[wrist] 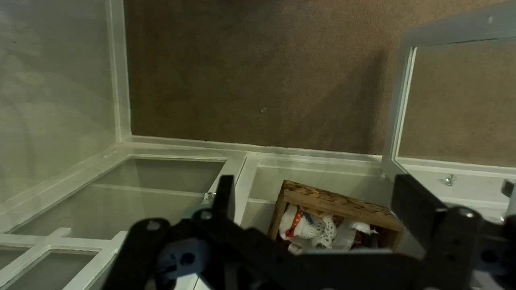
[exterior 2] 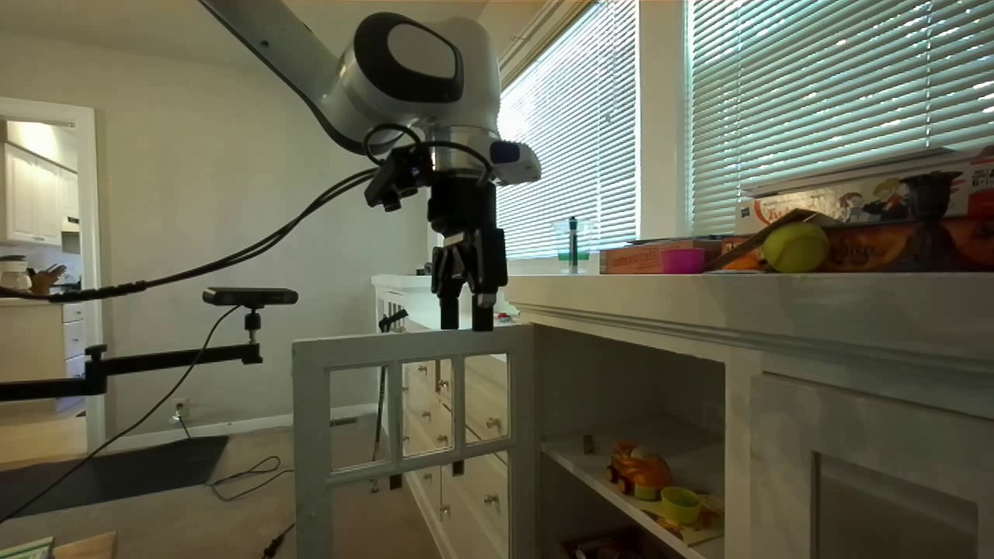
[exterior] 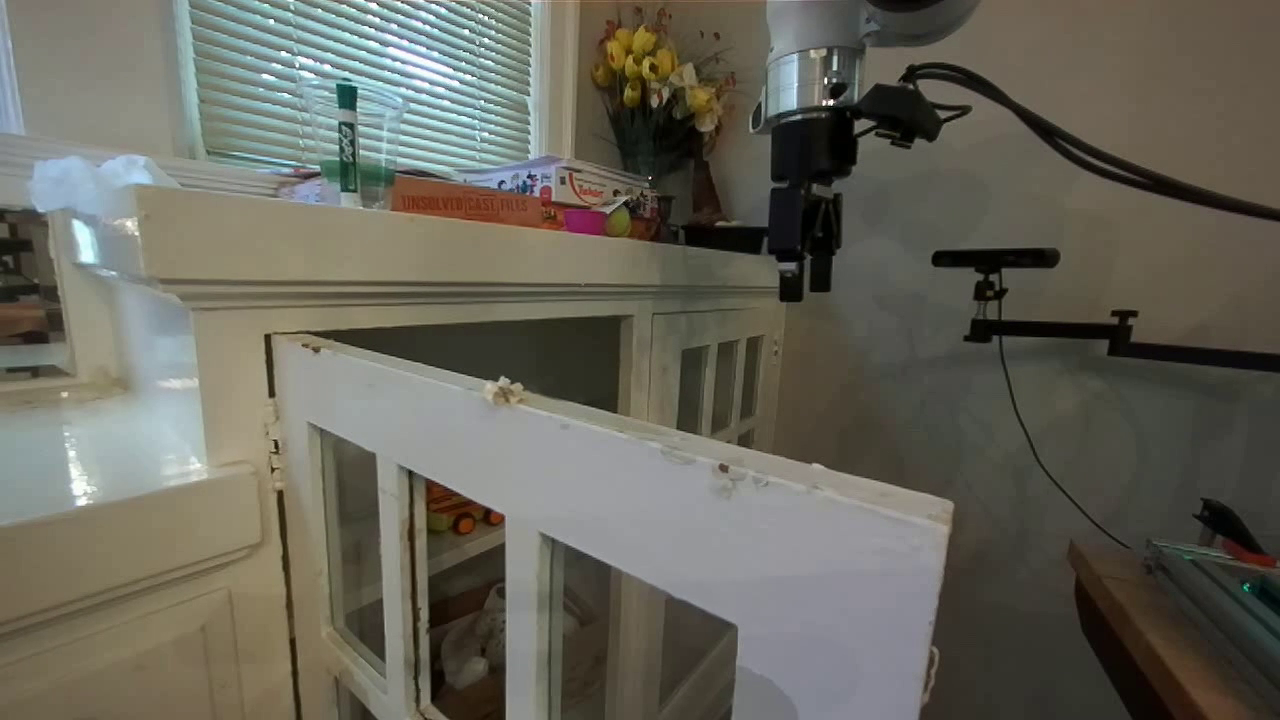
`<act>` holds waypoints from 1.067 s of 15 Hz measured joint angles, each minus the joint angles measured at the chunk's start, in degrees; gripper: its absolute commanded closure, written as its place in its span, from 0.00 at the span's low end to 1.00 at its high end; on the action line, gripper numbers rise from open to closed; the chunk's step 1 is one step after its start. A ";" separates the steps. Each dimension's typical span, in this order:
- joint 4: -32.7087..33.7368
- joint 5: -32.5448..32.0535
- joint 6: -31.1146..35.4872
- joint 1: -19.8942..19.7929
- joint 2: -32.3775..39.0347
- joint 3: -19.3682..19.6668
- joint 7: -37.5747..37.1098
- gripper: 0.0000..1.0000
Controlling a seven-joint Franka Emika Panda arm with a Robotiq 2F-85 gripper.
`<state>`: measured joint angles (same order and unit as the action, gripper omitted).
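Cabinet door [exterior: 640, 510] stands open, apparently apart from the spread hand [exterior 2: 466, 317]

Slatted blinds [exterior 2: 839, 85] glow, the walls [exterior 2: 194, 171] are pale, the brown floor [wrist: 250, 80] seems carpeted.

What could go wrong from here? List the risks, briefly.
The tool hangs, jaws apart, near the open door; lowering or swinging it might strike that door, since the gap between them is hard to judge. The drooping cable could snag during a move. The ball on the cabinet might roll off if something jolts it.
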<state>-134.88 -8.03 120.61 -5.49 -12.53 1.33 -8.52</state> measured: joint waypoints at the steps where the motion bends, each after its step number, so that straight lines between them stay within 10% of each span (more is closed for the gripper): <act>1: 0.00 0.00 0.00 0.00 0.00 0.01 0.00 0.00; 16: -0.27 -1.49 6.14 -0.23 6.78 1.37 0.00 0.00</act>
<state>-135.15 -9.52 126.75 -5.72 -5.75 2.70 -8.51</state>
